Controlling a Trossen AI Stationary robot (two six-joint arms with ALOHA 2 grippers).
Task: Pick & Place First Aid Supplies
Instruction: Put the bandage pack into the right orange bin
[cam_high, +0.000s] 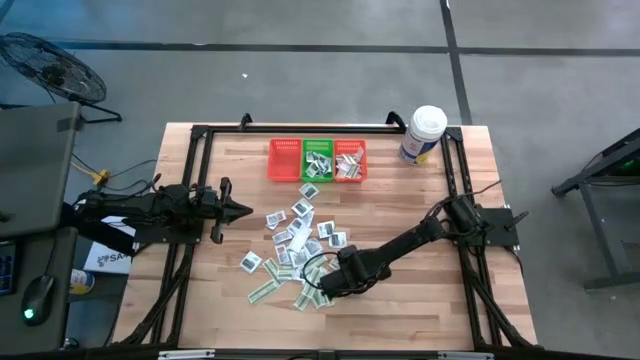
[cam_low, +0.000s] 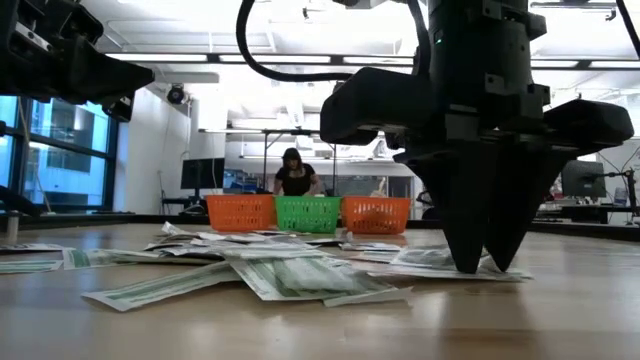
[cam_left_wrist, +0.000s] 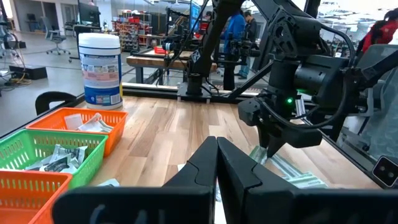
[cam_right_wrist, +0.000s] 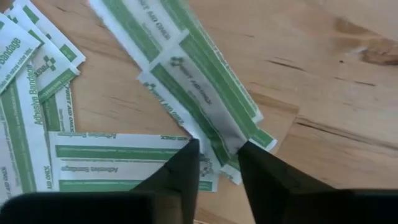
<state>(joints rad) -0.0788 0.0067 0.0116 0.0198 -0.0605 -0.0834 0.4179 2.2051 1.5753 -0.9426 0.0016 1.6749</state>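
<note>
Many first aid supplies (cam_high: 300, 245), small white squares and green-and-white strips, lie flat and scattered on the middle of the wooden table. My right gripper (cam_right_wrist: 219, 152) points straight down at the near end of the pile (cam_high: 322, 290), its fingertips down on the packets (cam_low: 487, 268) and drawn close about a green-and-white strip (cam_right_wrist: 205, 93). At the table's left my left gripper (cam_high: 240, 209) hangs level above the wood, shut (cam_left_wrist: 216, 146) and holding nothing. My right gripper has one end of the green-and-white strip (cam_right_wrist: 217, 134) between its two fingertips, one finger at each long edge. The fingers come from above, pointing down, and lie across the strip. The strip still lies flat on the table, on top of other strips.
Three small baskets stand in a row at the far middle: red (cam_high: 284, 160), green (cam_high: 318, 160) and orange (cam_high: 350, 160), the last two with packets inside. A white tub with a blue label (cam_high: 424, 135) stands at the far right. A person shows beyond the table (cam_low: 295, 170).
</note>
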